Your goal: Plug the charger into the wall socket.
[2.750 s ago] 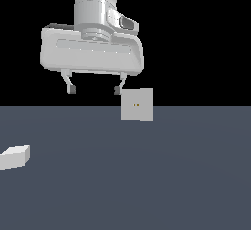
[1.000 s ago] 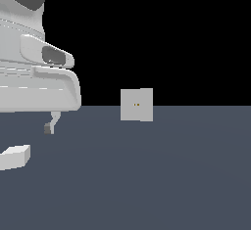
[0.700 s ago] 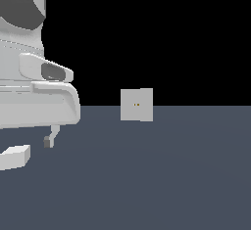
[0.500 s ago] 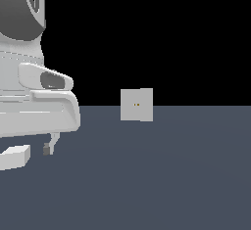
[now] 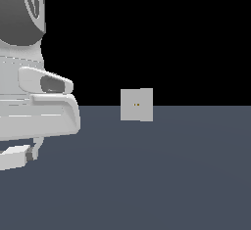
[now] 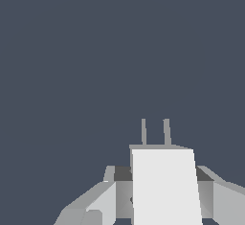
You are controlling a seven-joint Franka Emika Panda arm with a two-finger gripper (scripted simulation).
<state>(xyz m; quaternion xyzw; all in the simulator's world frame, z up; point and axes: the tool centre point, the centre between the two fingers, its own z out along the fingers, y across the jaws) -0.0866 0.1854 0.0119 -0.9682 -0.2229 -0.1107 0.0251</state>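
The charger is a small white block lying on the dark floor at the exterior view's left edge. In the wrist view it sits between my fingers, its two thin prongs pointing away from the camera. My gripper is low over it, with a finger pressed against each side. In the exterior view only one finger shows, touching the block's end. The wall socket is a light grey upright plate with two tiny holes, standing farther back and toward the exterior view's right. It is out of the wrist view.
The large white gripper body fills the exterior view's left side. The dark grey floor stretches between the charger and the socket.
The gripper has come down over the charger. The visible finger has moved inward until it touches the block. The charger and the socket have stayed in place.
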